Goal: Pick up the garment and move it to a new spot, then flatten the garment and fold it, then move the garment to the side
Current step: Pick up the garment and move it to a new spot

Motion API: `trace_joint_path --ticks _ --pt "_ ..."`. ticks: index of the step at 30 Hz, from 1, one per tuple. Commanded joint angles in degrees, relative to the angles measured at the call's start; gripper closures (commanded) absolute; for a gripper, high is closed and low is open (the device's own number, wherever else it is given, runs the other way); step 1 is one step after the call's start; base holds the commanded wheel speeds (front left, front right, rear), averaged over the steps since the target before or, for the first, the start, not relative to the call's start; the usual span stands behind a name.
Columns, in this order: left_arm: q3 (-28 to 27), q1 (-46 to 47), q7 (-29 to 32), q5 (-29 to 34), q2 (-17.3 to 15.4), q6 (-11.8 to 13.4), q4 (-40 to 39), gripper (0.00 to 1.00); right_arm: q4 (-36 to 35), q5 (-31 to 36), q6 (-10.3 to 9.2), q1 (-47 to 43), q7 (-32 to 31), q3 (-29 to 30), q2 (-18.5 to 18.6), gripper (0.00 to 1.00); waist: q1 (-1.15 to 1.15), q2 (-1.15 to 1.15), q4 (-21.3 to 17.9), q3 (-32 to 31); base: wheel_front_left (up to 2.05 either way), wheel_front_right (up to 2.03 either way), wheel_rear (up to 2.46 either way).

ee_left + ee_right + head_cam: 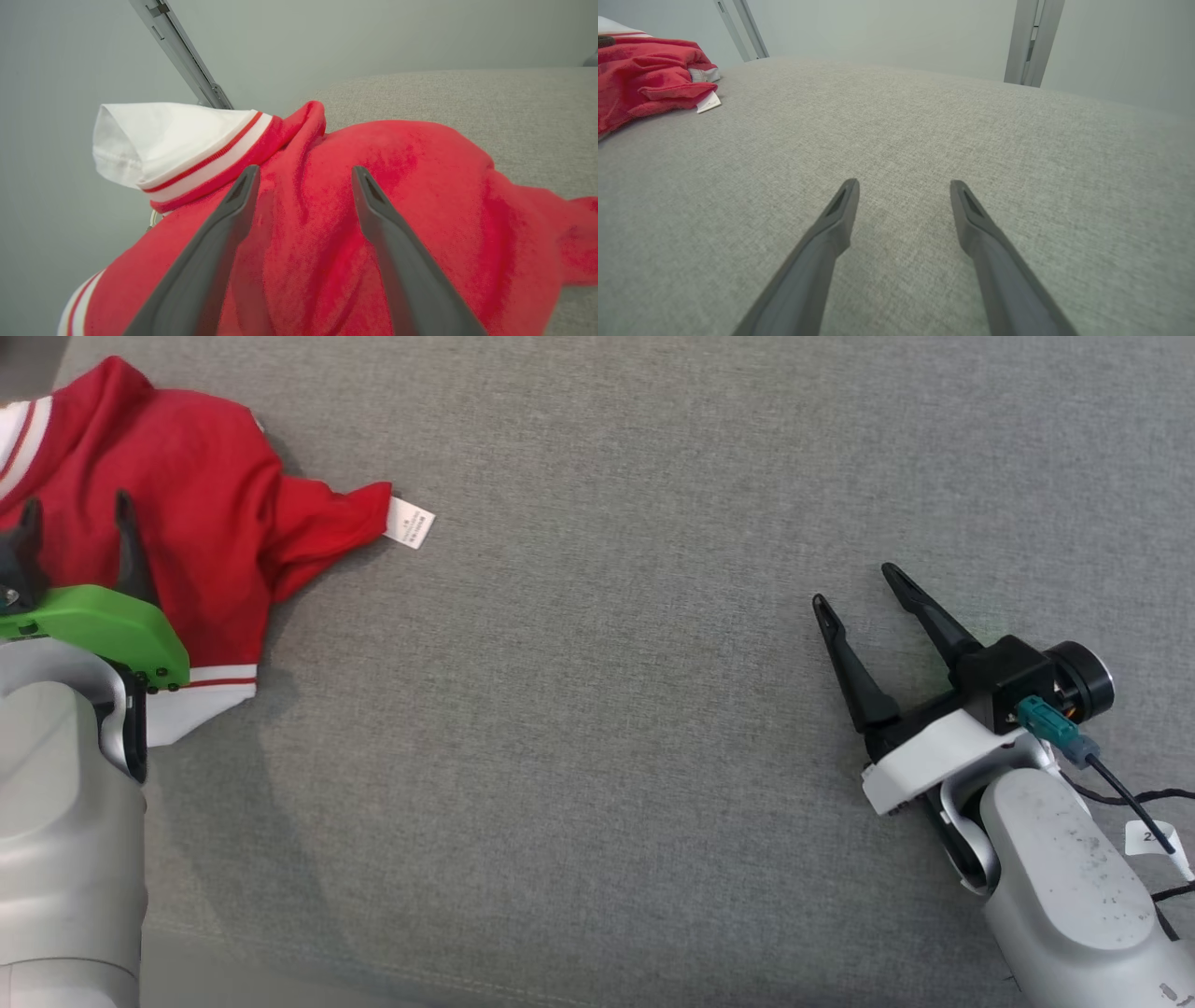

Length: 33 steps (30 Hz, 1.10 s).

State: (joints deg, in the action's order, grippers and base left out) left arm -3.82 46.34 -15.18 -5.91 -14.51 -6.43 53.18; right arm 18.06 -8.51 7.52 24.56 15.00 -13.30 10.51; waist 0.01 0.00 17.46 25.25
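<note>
Garment (201, 513), red with white red-striped cuffs, is seen bunched at the far left corner of the grey fabric surface (607, 709). Its left part is cut off by the edge of the head view, and its near portion is covered by the green mount (103, 630) and pale forearm of the left arm. A white sewn-in tag (409, 523) is noted at the garment's right tip; its print is too small to be read. On a cable label (1153, 838) by the right arm a "2" is made out, the rest being crossed by the cable. Left gripper (77, 502) is spread open directly over the red cloth; contact cannot be settled. Right gripper (854, 585) is likewise spread open, nothing held, over bare fabric well apart from the garment.
</note>
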Motion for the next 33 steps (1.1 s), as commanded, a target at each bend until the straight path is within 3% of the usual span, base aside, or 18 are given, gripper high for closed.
trace_joint_path --ticks 1,5,6,7,8,9,10,11,19,23,33 --pt "-0.30 1.72 0.43 0.26 -0.83 0.91 2.18 0.00 0.02 -0.11 -0.06 0.79 0.25 0.23 0.50 0.00 -0.01 0.00 -3.76 3.67 0.00 0.00 0.00" --pt "-0.36 4.64 1.87 0.39 -1.68 3.03 7.70 0.01 0.37 -0.24 -0.07 0.67 0.13 0.99 0.68 0.00 -0.01 0.00 -4.75 4.50 0.00 0.00 0.00" --pt "-0.51 5.20 1.93 0.15 -1.79 3.49 8.76 0.13 0.27 -0.32 -0.07 0.69 0.13 1.20 0.59 0.00 -0.01 0.00 -4.93 4.58 0.00 0.00 0.00" --pt "-0.45 5.58 1.97 0.11 -1.91 3.80 10.11 0.51 0.20 -0.36 -0.07 0.61 0.12 1.24 0.55 0.00 -0.01 0.00 -5.13 4.56 0.00 0.00 0.00" --pt "-0.49 5.73 2.15 -0.03 -1.99 4.08 11.20 0.53 0.09 -0.39 -0.07 0.54 0.11 1.27 0.45 0.00 -0.01 0.00 -5.31 4.46 0.00 0.00 0.00" --pt "-0.42 5.95 2.27 -0.06 -2.09 4.33 12.44 0.65 -0.04 -0.49 -0.07 0.40 0.10 1.34 0.33 0.00 -0.01 0.00 -5.47 4.30 0.00 0.00 0.00" --pt "-0.36 6.06 2.34 -0.12 -2.06 4.52 13.38 0.91 -0.07 -0.51 -0.07 0.26 0.09 1.36 0.23 0.00 -0.01 0.00 -5.56 4.12 0.00 0.00 0.00" --pt "-0.57 6.22 2.36 -0.52 -1.86 4.78 14.32 1.00 -0.05 -0.49 -0.07 0.10 0.09 1.40 0.05 0.00 -0.01 0.00 -5.62 3.87 0.00 0.00 0.00" --pt "0.45 8.33 0.13 -0.32 -1.68 4.41 12.37 1.00 0.09 -0.32 -0.07 -0.51 0.14 2.06 -1.38 0.00 -0.01 0.00 -5.41 0.59 0.00 0.00 0.00" --pt "1.02 8.37 -0.19 -0.03 -1.77 2.95 3.66 1.00 0.35 -0.56 -0.07 -1.31 0.15 2.40 -2.16 0.00 -0.01 0.00 -5.46 -1.93 0.00 0.00 0.00" --pt "4.57 6.05 -0.05 -0.85 3.54 0.05 -16.22 1.00 0.83 -1.18 -0.07 -4.17 0.15 3.25 -4.88 0.00 -0.01 0.00 -8.52 -7.93 0.00 0.00 0.00"
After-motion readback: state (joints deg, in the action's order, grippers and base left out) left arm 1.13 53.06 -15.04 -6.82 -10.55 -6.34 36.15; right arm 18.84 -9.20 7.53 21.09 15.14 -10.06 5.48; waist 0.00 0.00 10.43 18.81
